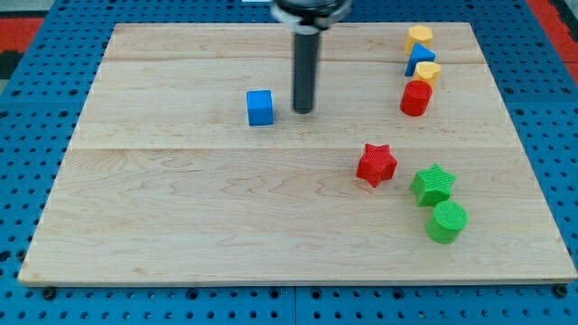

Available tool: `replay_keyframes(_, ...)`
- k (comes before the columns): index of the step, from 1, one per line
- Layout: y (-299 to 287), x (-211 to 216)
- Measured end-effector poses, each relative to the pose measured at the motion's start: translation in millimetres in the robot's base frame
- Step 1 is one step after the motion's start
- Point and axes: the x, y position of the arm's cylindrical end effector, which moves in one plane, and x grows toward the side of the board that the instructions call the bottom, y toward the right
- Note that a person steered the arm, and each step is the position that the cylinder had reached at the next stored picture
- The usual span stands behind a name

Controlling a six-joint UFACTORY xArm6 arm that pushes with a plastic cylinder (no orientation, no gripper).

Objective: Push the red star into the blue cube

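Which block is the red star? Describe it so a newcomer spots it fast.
Start at the wooden board and go to its right half, just below the middle. The red star lies there, up-left of the green star and well right of the blue cube. It is the only red pointed block; the other red one, near the top, is round.

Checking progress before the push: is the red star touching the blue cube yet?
No, the red star sits apart from the blue cube, with my tip just right of the cube.
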Motion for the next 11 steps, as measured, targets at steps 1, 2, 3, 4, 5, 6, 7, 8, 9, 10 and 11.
replay_keyframes(1, -96.9, -35.4)
replay_keyframes(2, -17.7, -17.7)
replay_keyframes(3, 60.5, 27.8)
replay_keyframes(4, 117.1, 50.6)
replay_keyframes(5, 196.4, 52.2)
replay_keyframes(6, 178.9, 77.8)
replay_keyframes(7, 110.2, 89.7)
replay_keyframes(8, 134.4, 120.7)
replay_keyframes(9, 79.5, 125.9)
replay_keyframes(10, -19.1, 74.4)
replay_keyframes(11, -68.6, 54.5)
